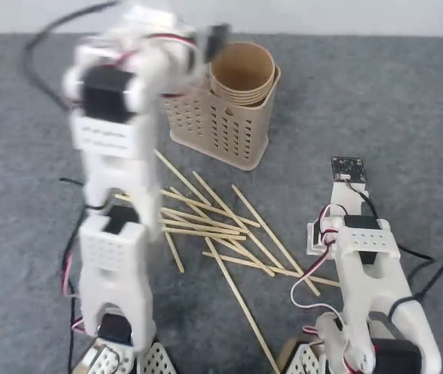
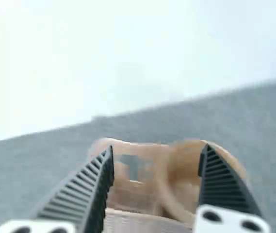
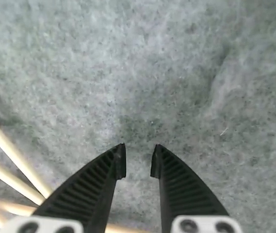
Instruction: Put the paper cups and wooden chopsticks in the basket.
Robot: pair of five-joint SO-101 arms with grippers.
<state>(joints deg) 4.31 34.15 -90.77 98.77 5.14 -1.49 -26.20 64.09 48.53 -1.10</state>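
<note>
Ridged left pincer (image 2: pixel 157 147), seemingly above cups (image 2: pixel 179 167)

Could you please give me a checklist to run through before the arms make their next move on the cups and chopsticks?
1. Paper cups in the basket: ok, they are stacked inside it.
2. Left gripper free: ok, it is open, holds nothing and faces the cups.
3. Chopsticks in the basket: not ok, they lie scattered on the grey mat.
4. Right gripper empty: ok, it is slightly open over bare mat.
5. Right gripper lined up on a chopstick: not ok, the sticks lie off to one side.
6. Room beside the cups for sticks: cannot tell.
</note>
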